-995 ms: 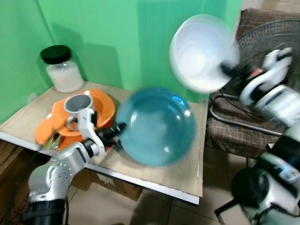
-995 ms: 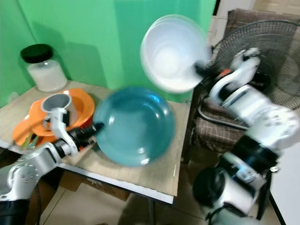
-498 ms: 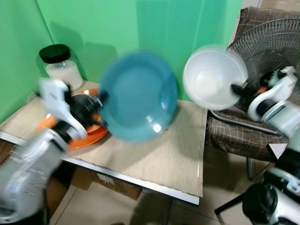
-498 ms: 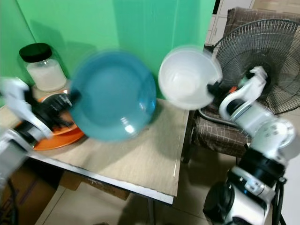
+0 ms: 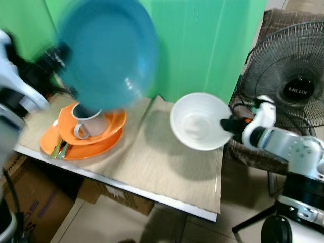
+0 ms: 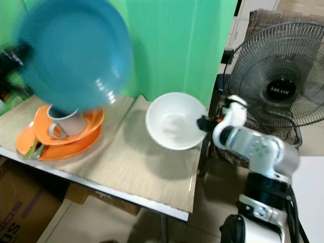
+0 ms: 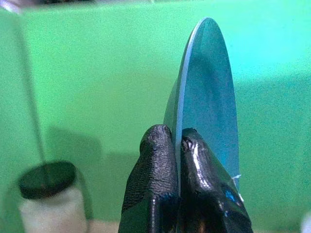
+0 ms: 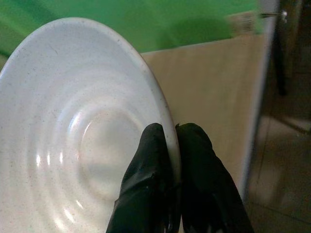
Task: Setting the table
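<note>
Over the desk (image 5: 167, 167), right hand (image 8: 167, 145) pinching white bowl (image 5: 198, 121) by its rim, hovering low above bare mat; left hand (image 7: 176, 145) clamping blue plate (image 5: 106, 53) high over orange dishes (image 5: 86, 136)

Both eye views look down from the head at the same desk (image 5: 167, 167). Each wrist view looks very close along its own fingers (image 7: 155, 160), sharing the plate (image 7: 209, 107) and bowl (image 8: 73, 131) with the eye views.
</note>
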Motion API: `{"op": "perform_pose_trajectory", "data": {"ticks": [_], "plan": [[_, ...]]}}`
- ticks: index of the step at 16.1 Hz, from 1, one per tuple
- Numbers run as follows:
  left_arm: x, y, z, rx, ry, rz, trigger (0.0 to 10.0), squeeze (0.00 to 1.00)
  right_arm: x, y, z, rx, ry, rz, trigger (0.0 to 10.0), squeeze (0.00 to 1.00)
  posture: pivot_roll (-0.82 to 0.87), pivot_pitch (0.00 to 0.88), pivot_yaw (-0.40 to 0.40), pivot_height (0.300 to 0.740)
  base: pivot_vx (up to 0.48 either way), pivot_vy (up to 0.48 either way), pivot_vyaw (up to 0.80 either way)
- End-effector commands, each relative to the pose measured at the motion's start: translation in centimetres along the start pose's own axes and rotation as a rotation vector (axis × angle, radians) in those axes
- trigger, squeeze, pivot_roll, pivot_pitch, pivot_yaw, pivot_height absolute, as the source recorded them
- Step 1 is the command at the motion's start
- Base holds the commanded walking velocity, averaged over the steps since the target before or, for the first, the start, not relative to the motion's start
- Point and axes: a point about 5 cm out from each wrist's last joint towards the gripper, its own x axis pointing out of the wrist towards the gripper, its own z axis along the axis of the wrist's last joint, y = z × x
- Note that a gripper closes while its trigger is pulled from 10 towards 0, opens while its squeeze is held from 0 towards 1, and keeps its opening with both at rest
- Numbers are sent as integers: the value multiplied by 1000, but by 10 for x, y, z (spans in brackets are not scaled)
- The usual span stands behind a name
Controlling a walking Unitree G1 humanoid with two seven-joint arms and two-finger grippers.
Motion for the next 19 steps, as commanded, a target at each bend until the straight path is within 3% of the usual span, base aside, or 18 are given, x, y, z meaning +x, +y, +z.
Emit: {"op": "perform_pose_trajectory", "data": {"ticks": [1, 2, 3, 7, 10, 11, 14, 16, 17, 18, 19], "plan": [[0, -5, 9, -19, -44, -28, 0, 0, 2, 19, -1, -42, 1, 71, 10000, 302, -20, 0, 13, 740, 0, 0, 0], [1, -11, 7, 3, -22, -58, 0, 0, 5, 25, -5, -51, 14, 85, 10000, 847, -23, 0, 14, 740, 0, 0, 0], [1, -14, 6, -3, -18, -63, 0, 0, 7, 30, -7, -58, 26, 92, 10000, 1000, -23, 0, 14, 740, 0, 0, 0], [6, -16, 7, -82, -51, -47, 0, 0, 16, 42, -19, -80, 71, 109, 10000, 1000, -21, 0, 11, 740, 0, 0, 0], [8, -16, 9, -106, -71, -40, 0, 0, 15, 44, -16, -77, 42, 117, 10000, 1000, -21, 3, 10, 740, 0, 0, 0], [9, -17, 11, -125, -91, -47, 0, 0, 13, 43, -10, -75, 10, 123, 10000, 1000, -23, 3, 11, 740, 0, 0, 0], [11, -22, 15, -277, -198, -100, 0, 0, -6, 42, 24, -46, -240, 197, 10000, 1000, -31, 0, 20, 740, 0, 0, 0], [8, -24, 9, -349, -214, -142, 0, 0, -20, 53, 35, -163, -346, 249, 10000, 1000, -35, 0, 26, 740, 0, 0, 0], [4, -25, 1, -407, -214, -174, 0, 0, -26, 57, 41, -247, -456, 258, 10000, 922, -40, 0, 29, 740, 0, 0, 0], [3, -26, -4, -444, -209, -196, 0, 0, -27, 57, 43, -272, -503, 255, 10000, 208, -41, 0, 29, 740, 0, 0, 0], [-1, -27, -14, -499, -194, -239, 0, 0, -25, 47, 43, -237, -517, 203, 10000, 165, -40, 0, 27, 740, 0, 0, 0]]}}
